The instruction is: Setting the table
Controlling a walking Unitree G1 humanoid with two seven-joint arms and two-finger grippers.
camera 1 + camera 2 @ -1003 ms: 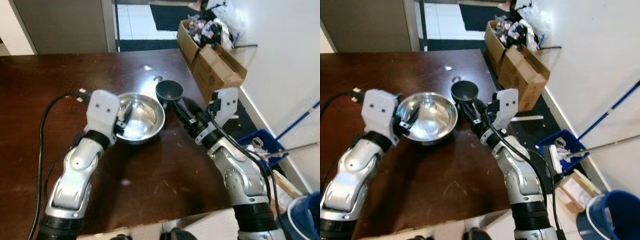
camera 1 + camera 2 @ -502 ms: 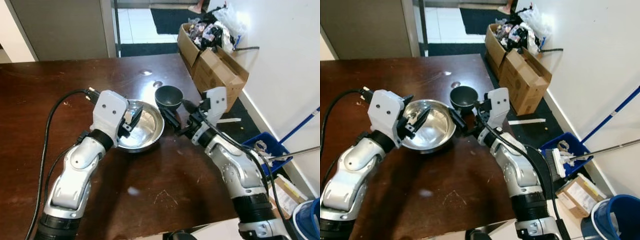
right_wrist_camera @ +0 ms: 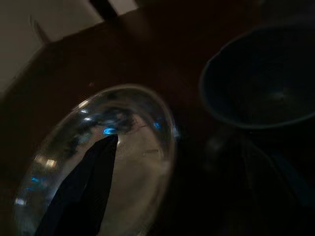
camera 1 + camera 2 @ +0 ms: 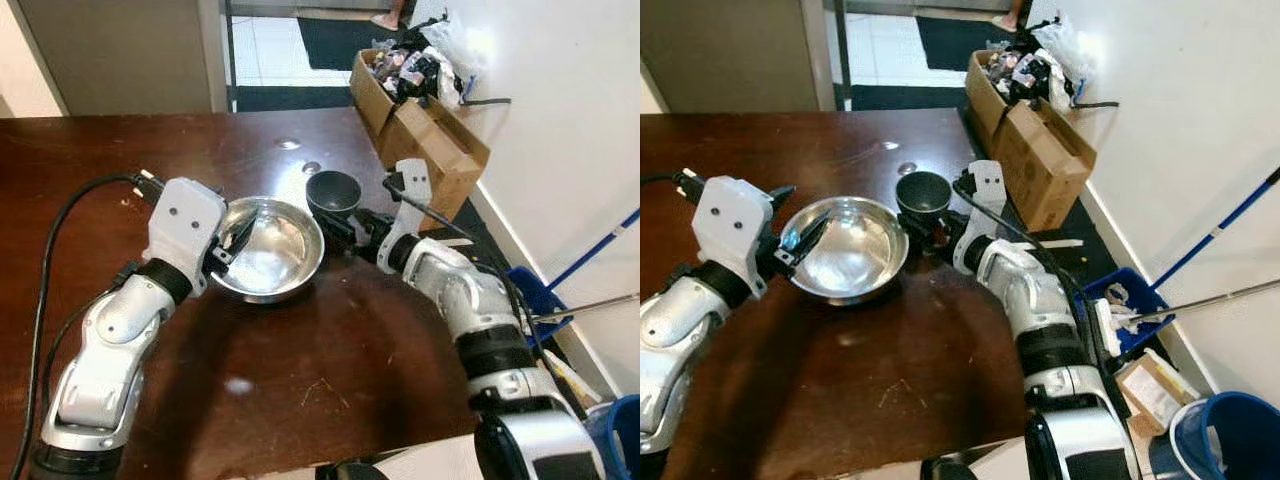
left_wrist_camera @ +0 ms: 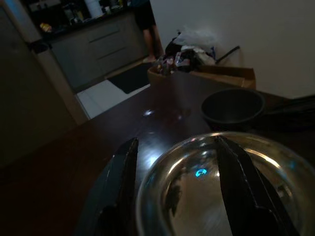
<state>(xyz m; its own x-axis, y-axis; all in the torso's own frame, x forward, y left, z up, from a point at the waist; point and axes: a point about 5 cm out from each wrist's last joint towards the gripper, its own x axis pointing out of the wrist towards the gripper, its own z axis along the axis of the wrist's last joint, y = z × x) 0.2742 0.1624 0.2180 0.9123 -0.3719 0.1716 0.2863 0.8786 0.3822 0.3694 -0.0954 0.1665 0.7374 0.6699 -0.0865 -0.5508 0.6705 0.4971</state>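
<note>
A steel bowl (image 4: 268, 250) sits on the dark wooden table (image 4: 300, 390), with a smaller dark bowl (image 4: 334, 191) just behind its right side. My left gripper (image 4: 238, 236) is open at the steel bowl's left rim. In the left wrist view one finger (image 5: 120, 189) stands outside the rim and the other (image 5: 241, 187) reaches inside the steel bowl (image 5: 197, 196). My right gripper (image 4: 346, 228) is low in the gap between the two bowls, fingers apart. In the right wrist view one finger (image 3: 83, 191) lies over the steel bowl (image 3: 142, 162), beside the dark bowl (image 3: 261, 83).
A black cable (image 4: 60, 235) trails over the table from my left arm. The table's right edge drops to a floor with open cardboard boxes (image 4: 425, 120), a blue bin (image 4: 525, 290), a broom handle (image 4: 600, 245) and a blue bucket (image 4: 625, 430). A doorway (image 4: 290, 50) lies beyond the far edge.
My right gripper has pushed left and down into the gap between the bowls, its forearm swinging flatter. The left gripper stays at the steel bowl's rim. Both bowls rest where they were; the camera shifted.
</note>
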